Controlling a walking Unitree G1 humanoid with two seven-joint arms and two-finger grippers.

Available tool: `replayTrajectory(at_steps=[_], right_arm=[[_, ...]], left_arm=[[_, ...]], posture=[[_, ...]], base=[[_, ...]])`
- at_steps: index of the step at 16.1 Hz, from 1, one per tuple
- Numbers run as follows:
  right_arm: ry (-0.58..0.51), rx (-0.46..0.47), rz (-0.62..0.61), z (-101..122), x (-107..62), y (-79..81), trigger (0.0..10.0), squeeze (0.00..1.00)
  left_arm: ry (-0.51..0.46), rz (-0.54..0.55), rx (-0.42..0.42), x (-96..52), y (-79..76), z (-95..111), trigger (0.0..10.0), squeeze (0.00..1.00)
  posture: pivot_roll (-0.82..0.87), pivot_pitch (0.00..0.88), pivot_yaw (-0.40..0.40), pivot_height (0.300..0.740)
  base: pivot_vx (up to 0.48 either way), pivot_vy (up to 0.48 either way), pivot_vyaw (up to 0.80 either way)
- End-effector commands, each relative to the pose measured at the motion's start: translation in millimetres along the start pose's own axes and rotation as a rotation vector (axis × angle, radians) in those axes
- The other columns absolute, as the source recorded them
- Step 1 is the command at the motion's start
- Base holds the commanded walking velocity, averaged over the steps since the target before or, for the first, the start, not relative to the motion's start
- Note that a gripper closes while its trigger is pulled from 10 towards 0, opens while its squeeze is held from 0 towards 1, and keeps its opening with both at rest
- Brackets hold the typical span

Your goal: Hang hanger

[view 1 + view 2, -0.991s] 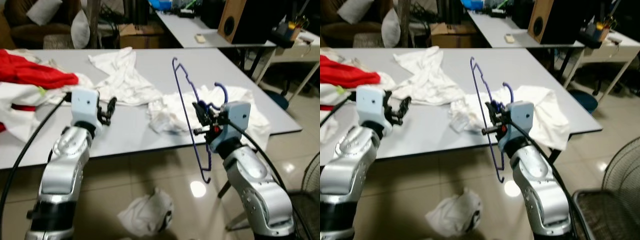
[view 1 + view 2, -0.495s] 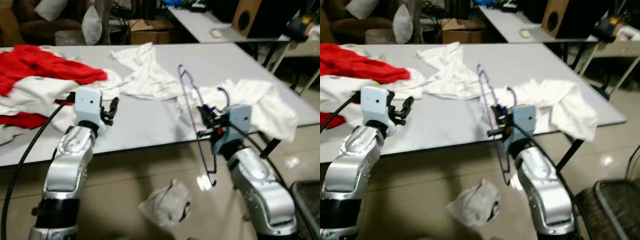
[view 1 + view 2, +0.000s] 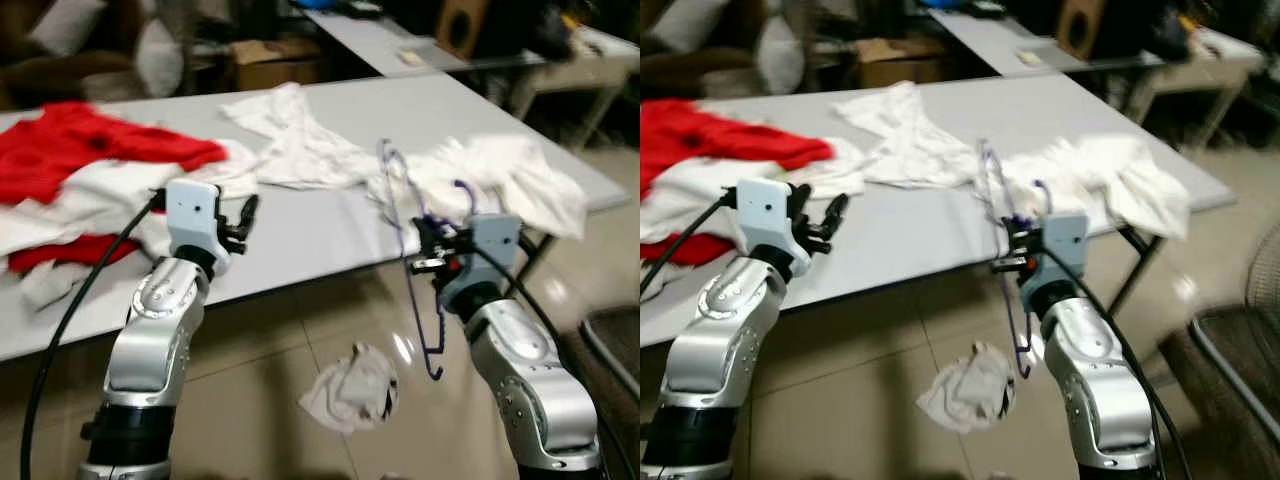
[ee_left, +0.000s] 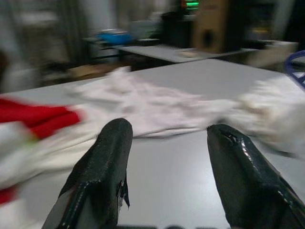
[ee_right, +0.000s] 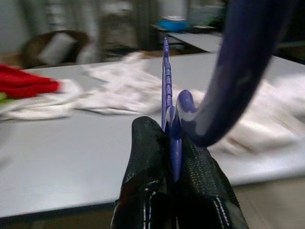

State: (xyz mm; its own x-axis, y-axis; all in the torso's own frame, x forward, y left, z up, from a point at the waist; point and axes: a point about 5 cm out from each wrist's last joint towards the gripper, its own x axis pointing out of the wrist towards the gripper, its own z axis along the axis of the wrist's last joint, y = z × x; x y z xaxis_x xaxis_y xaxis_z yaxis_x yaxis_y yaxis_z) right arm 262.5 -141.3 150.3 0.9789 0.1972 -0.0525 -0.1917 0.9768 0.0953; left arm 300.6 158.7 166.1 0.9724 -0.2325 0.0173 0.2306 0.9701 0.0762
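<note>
- Blue plastic is what your right gripper (image 3: 428, 247) is pinching: the hanger (image 3: 410, 255), clamped near its neck between the two black fingers (image 5: 147, 191), which press tight on either side of it.
- You can see the hanger standing roughly on edge in front of the table's near edge, its hook (image 3: 464, 195) curving up beside the gripper and its lower end hanging down over the floor.
- Your left gripper (image 3: 240, 215) is raised at the table's near edge, its fingers (image 4: 102, 167) spread apart with nothing between them.
- Just behind the hanger you have the grey table (image 3: 300, 225), with a crumpled white garment (image 3: 500, 175) lying near its right end, partly drooping over the edge.
- Another white cloth (image 3: 295, 140) lies spread further back near the middle of the table.
- To your left, a red garment (image 3: 90, 150) sits on top of a heap of white laundry (image 3: 80, 205).
- On the tiled floor below, between your two arms, lies a small bundled white rag (image 3: 355, 385).
- Behind the table you can make out a second table (image 3: 380, 40), blurred.
</note>
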Motion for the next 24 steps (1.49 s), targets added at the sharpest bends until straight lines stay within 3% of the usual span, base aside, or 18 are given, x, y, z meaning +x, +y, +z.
replayTrajectory(at_steps=[1,5,9,12,16,21,24], right_arm=[[-0.009,-0.006,-0.009,1.8,-1.4,-1.9,10.0,0.0],[-0.019,-0.084,0.025,5.2,1.5,-2.1,10.0,0.0],[-0.055,-0.03,0.027,15.5,7.8,-3.9,10.0,0.0],[-0.047,-0.069,0.036,13.8,10.1,-9.1,10.0,0.0],[-0.048,-0.092,0.08,14.7,13.3,-1.4,10.0,0.0],[-0.034,-0.094,0.084,9.9,9.8,-1.1,10.0,0.0],[-0.021,-0.111,0.064,6.0,4.4,-10.3,10.0,0.0]], left_arm=[[0.013,-0.03,0.004,-1.0,-0.7,-6.3,10.0,0.0],[0.013,0.044,-0.027,8.5,6.2,-5.7,10.0,0.0],[0.012,0.04,-0.024,11.2,5.3,-8.1,10.0,0.0],[0.008,0.03,-0.015,14.2,1.8,-5.5,10.0,0.0],[0.002,0.082,-0.03,16.0,10.6,-5.9,10.0,0.0],[0.011,0.048,-0.015,17.4,4.4,-8.2,10.0,0.0],[0.024,-0.016,0.016,19.7,-5.9,-8.8,10.0,0.0]], posture=[[-0.13,0.0,-0.012,0.74],[-0.13,0.0,-0.002,0.74],[-0.14,0.0,-0.011,0.74],[-0.12,0.0,-0.025,0.74],[-0.13,0.0,-0.027,0.74],[-0.14,0.0,-0.028,0.74],[-0.13,0.0,-0.021,0.74]], base=[[0.0,0.0,-0.79],[0.208,0.0,-0.3],[0.339,0.0,0.0],[0.364,0.0,0.0],[0.369,0.0,0.0],[0.37,0.0,-0.46],[0.361,0.0,-0.27]])
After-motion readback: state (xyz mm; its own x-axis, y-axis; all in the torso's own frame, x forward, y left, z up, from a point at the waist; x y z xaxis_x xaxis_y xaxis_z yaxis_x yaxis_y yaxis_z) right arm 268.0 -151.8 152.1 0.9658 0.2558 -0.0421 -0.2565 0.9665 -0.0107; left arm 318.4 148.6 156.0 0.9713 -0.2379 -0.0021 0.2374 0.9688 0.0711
